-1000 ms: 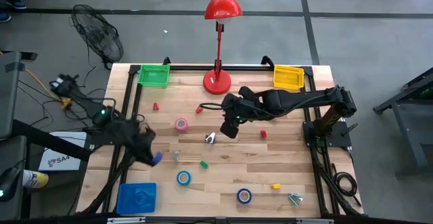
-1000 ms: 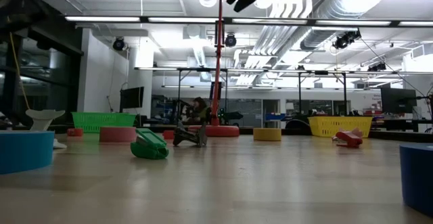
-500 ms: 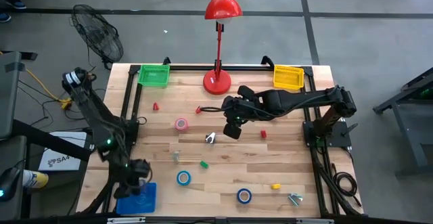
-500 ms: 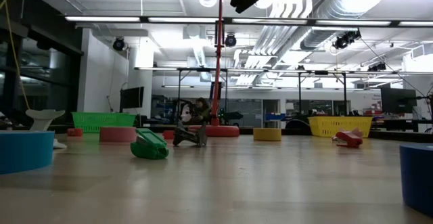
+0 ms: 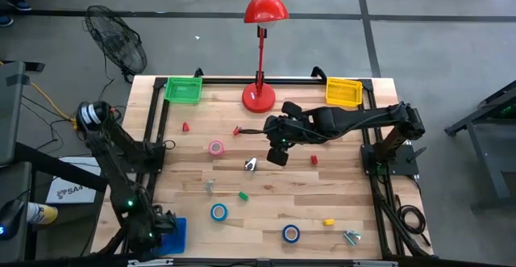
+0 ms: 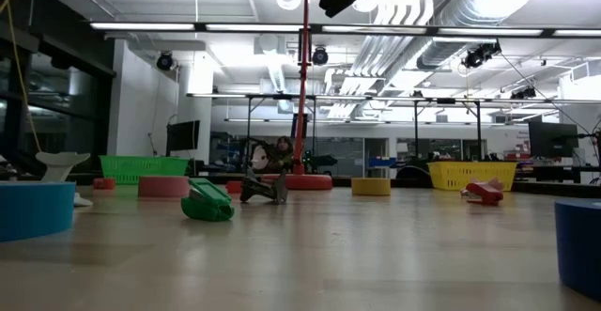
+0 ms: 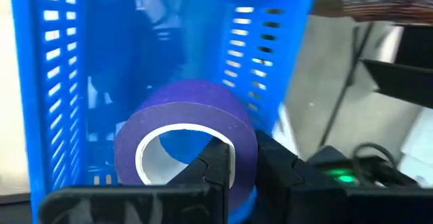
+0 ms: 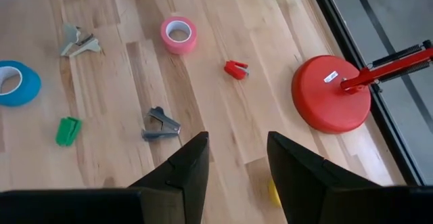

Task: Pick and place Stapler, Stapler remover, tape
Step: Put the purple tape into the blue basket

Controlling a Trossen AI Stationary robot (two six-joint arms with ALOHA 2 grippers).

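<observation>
Left gripper [image 7: 240,163] clamped on purple tape roll [image 7: 186,139] over blue basket [image 7: 61,82].
Right gripper [image 8: 237,160] fingers apart, hovering mid-table.

Overhead view slanting down, low view level across the table [image 5: 339,186], both sharing the red lamp [image 5: 260,96].

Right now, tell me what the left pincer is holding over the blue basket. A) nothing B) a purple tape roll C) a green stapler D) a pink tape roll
B: the left wrist view shows the left pincer shut on the purple tape roll, with the blue basket right behind it.
</observation>
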